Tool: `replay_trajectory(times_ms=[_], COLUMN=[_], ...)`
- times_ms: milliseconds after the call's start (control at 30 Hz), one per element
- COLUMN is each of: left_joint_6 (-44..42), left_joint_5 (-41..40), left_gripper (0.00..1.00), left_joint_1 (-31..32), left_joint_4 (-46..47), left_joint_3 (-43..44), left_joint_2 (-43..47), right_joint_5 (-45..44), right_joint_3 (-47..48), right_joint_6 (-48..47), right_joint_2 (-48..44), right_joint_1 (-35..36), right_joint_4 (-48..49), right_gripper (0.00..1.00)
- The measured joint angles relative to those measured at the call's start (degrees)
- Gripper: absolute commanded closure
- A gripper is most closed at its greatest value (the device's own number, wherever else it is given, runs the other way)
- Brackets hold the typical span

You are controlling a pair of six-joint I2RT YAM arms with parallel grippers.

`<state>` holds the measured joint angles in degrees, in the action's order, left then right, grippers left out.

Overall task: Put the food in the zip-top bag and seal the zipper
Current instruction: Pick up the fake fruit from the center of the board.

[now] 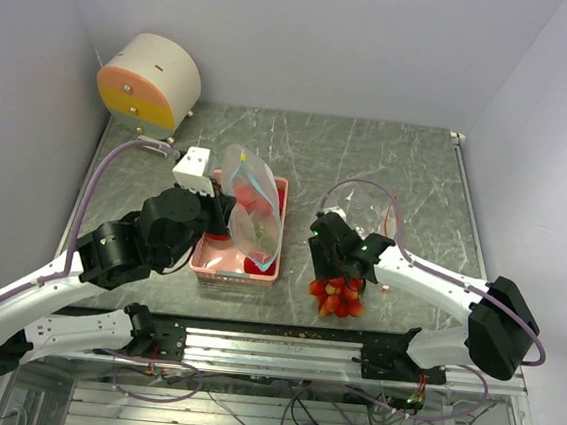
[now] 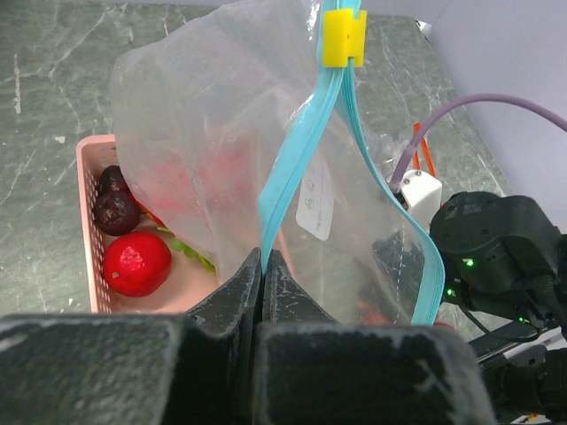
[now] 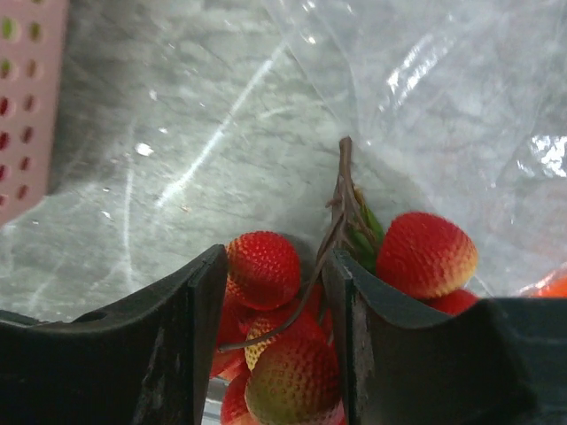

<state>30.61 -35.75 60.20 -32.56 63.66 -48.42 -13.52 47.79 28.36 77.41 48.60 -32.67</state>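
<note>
My left gripper (image 2: 264, 258) is shut on the blue zipper edge of the clear zip-top bag (image 2: 221, 150) and holds it upright over the pink tray (image 2: 89, 155). The bag's yellow slider (image 2: 344, 37) is at the top. A red ball (image 2: 135, 263), dark red pieces (image 2: 115, 211) and a green piece (image 2: 190, 252) lie in the tray. My right gripper (image 3: 279, 292) is part open around a cluster of small red-orange fruits (image 3: 261, 266) on a brown stem, near the table's front edge (image 1: 337, 298). In the top view the bag (image 1: 252, 205) stands left of the right gripper (image 1: 338, 276).
A round beige and orange device (image 1: 150, 81) stands at the back left. A crumpled clear plastic sheet (image 1: 376, 216) lies behind the right gripper, also in the right wrist view (image 3: 461, 106). The tray's perforated wall (image 3: 22, 106) is to the cluster's left.
</note>
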Motion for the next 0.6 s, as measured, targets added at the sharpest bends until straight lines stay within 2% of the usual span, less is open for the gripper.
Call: replay_trajectory(times_ms=[333, 400, 533, 600], left_joint_6=[-0.2, -0.2, -0.17, -0.15], left_joint_5=[-0.7, -0.85, -1.11, -1.18], left_gripper=[0.93, 0.93, 0.93, 0.93], left_joint_1=[0.0, 0.0, 0.0, 0.0], left_joint_4=[-0.28, -0.28, -0.31, -0.35], left_joint_3=[-0.22, -0.24, -0.66, -0.76], left_joint_2=[0.5, 0.31, 0.26, 0.26], right_joint_5=[-0.59, -0.57, -0.83, -1.36], right_joint_3=[-4.37, -5.14, -5.7, -5.7], right_joint_6=[2.82, 3.08, 3.72, 4.0], right_joint_2=[3.32, 4.79, 5.35, 4.94], right_joint_1=[0.0, -0.02, 0.0, 0.0], right_joint_4=[-0.11, 0.26, 1.25, 1.31], right_gripper=[0.47, 0.51, 0.8, 0.98])
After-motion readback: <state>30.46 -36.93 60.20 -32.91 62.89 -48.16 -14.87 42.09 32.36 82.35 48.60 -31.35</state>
